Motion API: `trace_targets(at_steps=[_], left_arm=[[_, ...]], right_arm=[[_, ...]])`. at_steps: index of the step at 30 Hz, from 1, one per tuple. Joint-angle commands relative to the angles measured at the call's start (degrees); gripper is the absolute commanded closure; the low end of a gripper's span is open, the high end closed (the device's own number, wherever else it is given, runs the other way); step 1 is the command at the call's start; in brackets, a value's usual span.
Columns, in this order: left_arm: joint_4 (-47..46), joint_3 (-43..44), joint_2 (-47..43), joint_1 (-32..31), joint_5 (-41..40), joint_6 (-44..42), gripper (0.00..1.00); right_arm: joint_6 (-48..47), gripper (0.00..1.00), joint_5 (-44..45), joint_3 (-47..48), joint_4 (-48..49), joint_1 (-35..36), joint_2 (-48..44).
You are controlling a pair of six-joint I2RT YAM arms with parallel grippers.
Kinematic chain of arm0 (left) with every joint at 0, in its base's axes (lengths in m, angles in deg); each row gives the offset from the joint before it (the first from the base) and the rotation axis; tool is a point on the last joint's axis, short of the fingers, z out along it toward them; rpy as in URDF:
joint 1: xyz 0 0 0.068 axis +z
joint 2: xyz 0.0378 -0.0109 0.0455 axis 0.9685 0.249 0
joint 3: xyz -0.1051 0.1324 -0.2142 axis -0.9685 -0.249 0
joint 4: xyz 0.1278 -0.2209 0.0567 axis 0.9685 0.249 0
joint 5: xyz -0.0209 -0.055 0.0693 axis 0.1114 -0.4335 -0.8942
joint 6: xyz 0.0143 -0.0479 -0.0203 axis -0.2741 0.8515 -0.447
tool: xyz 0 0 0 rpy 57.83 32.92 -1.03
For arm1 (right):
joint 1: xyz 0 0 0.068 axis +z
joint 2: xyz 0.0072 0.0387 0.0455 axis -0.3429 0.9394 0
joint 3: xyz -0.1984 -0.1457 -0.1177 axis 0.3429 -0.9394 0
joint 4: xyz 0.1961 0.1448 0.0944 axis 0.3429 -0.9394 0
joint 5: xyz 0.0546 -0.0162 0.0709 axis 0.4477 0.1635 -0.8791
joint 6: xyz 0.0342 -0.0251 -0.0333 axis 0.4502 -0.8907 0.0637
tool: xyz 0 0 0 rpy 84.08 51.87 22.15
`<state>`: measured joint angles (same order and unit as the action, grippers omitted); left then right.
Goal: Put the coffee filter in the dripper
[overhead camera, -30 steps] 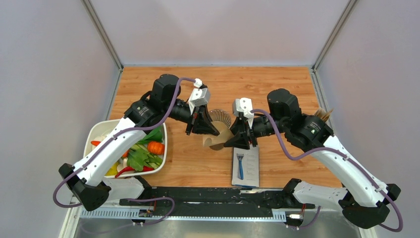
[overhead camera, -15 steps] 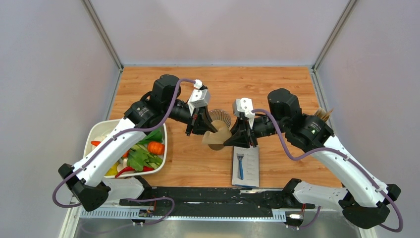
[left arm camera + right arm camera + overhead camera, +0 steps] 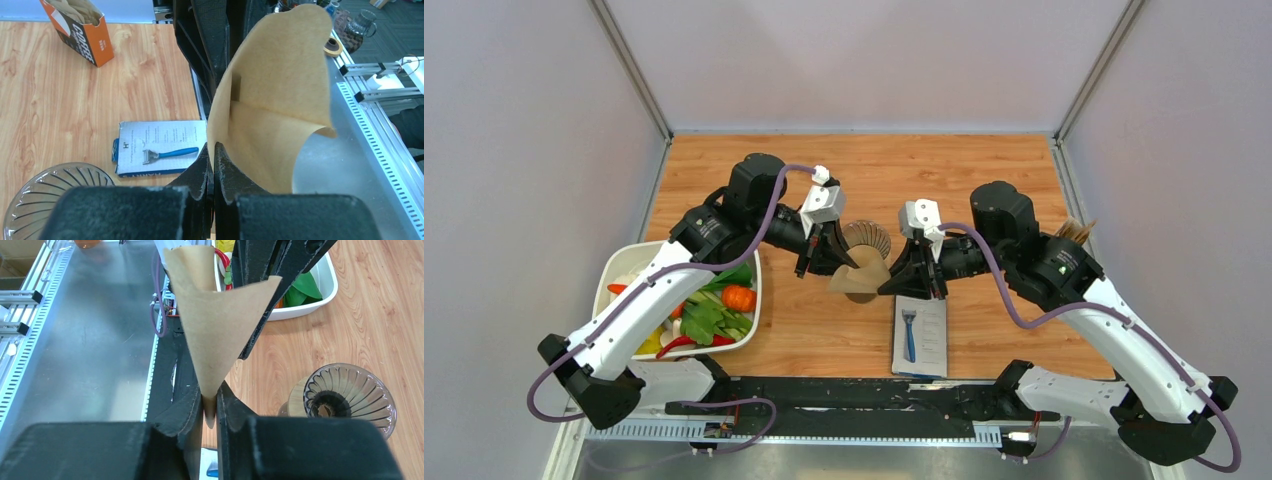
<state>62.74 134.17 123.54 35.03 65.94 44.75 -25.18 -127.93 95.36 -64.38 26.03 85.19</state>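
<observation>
Holding the coffee filter (image 3: 861,279) aloft, left fingers (image 3: 199,173) clamped shut on its edge, right fingers (image 3: 188,410) pinched on its tip, cone axis roughly level, dripper (image 3: 869,237) just behind on desk (image 3: 984,180).

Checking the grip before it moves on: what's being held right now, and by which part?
The coffee filter, by both grippers: the left gripper pinches an edge of the paper, the right gripper its pointed tip.

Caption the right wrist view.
Right gripper pinches the coffee filter by its tip; left gripper holds the far side; dripper empty alongside.
</observation>
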Motion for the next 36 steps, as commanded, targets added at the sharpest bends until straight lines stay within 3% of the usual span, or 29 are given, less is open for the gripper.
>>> trace_targets(at_steps=[1, 7, 10, 12, 15, 17, 22, 27, 28, 29, 33, 34, 36], left_arm=[[0.10, 0.56, -1.22, -0.26, 0.11, -2.36, 1.00], [0.04, 1.01, -1.36, -0.49, -0.75, -2.26, 0.98], [0.21, 1.42, -1.65, -0.47, -2.12, -1.79, 0.94], [0.72, 1.77, -2.05, -0.38, -3.59, -1.46, 0.83], [1.89, 2.20, -2.98, 2.02, -4.63, -1.37, 0.57], [0.48, 1.99, -3.86, 6.45, -2.58, 0.37, 0.49], [-2.64, 1.37, -6.76, 18.51, 2.85, 3.98, 0.41], [-4.28, -4.78, -12.09, 20.92, 5.76, 5.48, 0.37], [-8.93, -8.11, -12.97, 20.97, 5.90, 7.20, 0.36], [-12.57, -10.24, -14.96, 20.96, 5.67, 14.34, 0.35], [-48.46, -24.91, -20.66, 20.89, 2.14, 44.42, 0.35], [-57.43, -28.24, -21.22, 20.76, -0.45, 47.85, 0.35], [-64.60, -30.37, -21.55, 20.04, -4.20, 54.64, 0.34]], right_arm=[[0.90, 0.86, -2.16, -0.26, 1.60, 0.07, -0.41], [0.83, 1.00, -2.14, -0.48, 1.63, 0.08, -0.36], [0.76, 1.00, -1.95, -0.51, 1.62, 0.10, -0.40], [0.76, 1.00, -1.78, -0.56, 1.68, 0.06, -0.67], [0.60, 1.00, -1.39, -0.75, 1.64, 0.11, -1.71], [0.38, 1.00, -0.85, -1.13, 1.69, 0.08, -2.57], [-0.45, 1.00, 2.18, -0.90, 2.66, -0.21, -4.24], [1.37, 1.00, 5.12, -0.03, 8.50, -1.56, -5.54], [2.05, 1.00, 5.85, -0.07, 10.21, -1.61, -5.81], [2.86, 1.00, 6.47, -0.22, 11.95, -1.61, -6.03], [6.81, 1.00, 8.08, -0.37, 19.65, -1.79, -6.17], [8.10, 1.00, 8.38, -0.46, 21.83, -1.85, -6.16], [11.13, 1.00, 9.52, -0.97, 27.09, -1.95, -6.07]])
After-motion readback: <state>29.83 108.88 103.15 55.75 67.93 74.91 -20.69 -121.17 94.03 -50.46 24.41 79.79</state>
